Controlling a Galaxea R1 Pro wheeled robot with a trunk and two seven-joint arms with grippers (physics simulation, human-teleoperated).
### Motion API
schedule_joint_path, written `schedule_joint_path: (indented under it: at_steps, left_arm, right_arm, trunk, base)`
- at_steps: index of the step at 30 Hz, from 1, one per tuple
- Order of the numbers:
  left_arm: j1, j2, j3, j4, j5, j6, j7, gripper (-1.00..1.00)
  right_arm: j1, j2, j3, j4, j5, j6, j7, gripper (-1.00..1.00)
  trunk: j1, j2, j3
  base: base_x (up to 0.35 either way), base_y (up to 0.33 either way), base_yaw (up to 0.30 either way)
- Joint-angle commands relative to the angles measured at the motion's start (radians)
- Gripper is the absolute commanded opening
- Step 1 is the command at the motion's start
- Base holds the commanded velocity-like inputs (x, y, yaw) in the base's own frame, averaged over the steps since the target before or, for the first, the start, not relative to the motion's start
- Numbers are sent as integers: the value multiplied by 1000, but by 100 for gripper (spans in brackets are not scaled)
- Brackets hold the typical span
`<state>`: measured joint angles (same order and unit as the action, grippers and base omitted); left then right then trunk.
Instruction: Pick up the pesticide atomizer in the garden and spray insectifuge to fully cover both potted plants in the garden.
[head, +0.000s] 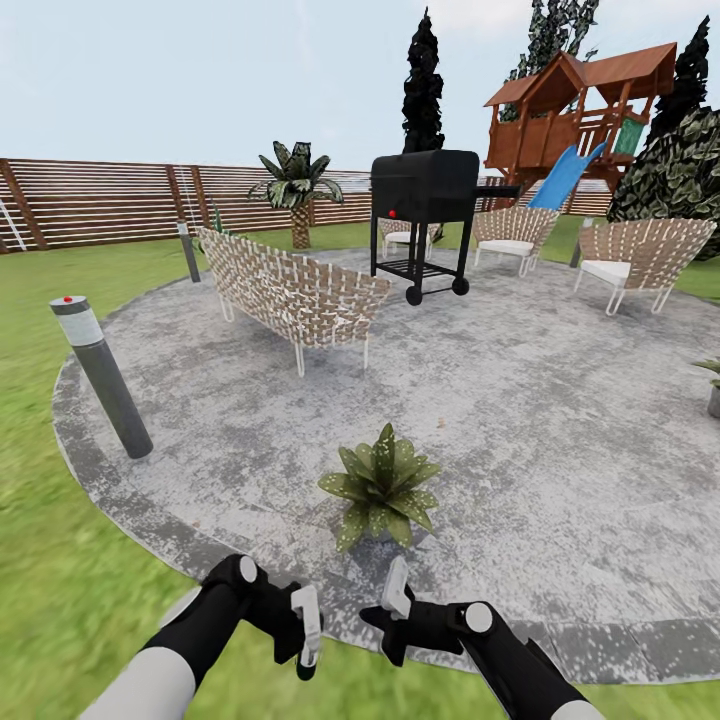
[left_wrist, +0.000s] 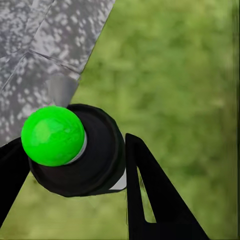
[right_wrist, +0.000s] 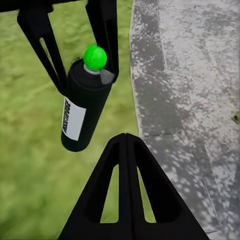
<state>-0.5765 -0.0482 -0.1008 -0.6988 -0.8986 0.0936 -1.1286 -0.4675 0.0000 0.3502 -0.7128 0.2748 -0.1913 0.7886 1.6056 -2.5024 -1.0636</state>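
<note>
Item 1. Pesticide atomizer (right_wrist: 82, 107): slim black bottle, white label band, bright green ball cap. It is pinched between the jaws of the left gripper (right_wrist: 75, 55), seen in the right wrist view hanging over lawn just beside the patio edge. In the left wrist view the green cap of the atomizer (left_wrist: 52, 135) sits between the two black fingers (left_wrist: 150, 195), which touch its body on both sides.

Item 2. Left gripper (head: 305, 625), lower centre of the head view: jaws pressed onto the bottle, held above the grass strip at the patio's near edge.

Item 3. Right gripper (head: 397, 590), just right of the left one: nothing is seen between its jaws; they are together. In its own wrist view two black fingers (right_wrist: 127, 195), closed together, point toward the held bottle.

Item 4. Potted plant (head: 382, 485): low rosette of broad green white-speckled leaves, on the round grey stone patio (head: 520, 420), near its front edge and just beyond both grippers. Open stone lies all around it.

Item 5. Second potted plant (head: 713, 385): cut by the right edge of the frame, well apart from the first.

Item 6. Grey bollard lamp (head: 102, 378), at the patio's left rim. Woven wicker bench seat (head: 290, 295) and black wheeled grill (head: 425, 215) stand farther back, centre frame.
</note>
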Motion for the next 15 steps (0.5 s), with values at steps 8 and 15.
schedule_joint_path:
  at_steps: [8, 15]
  left_arm:
    - [0, -32, 1, 2, 0, -1, -5, -100]
    - [0, -61, 3, 2, -2, -2, -1, -100]
  right_arm:
    - [0, 0, -1, -2, 11, -7, 0, -100]
    - [0, 0, -2, -3, 11, -7, 0, -100]
  trunk:
    - [0, 0, -1]
    - [0, 0, -1]
  base:
    - [0, 0, 0]
    - [0, 0, 0]
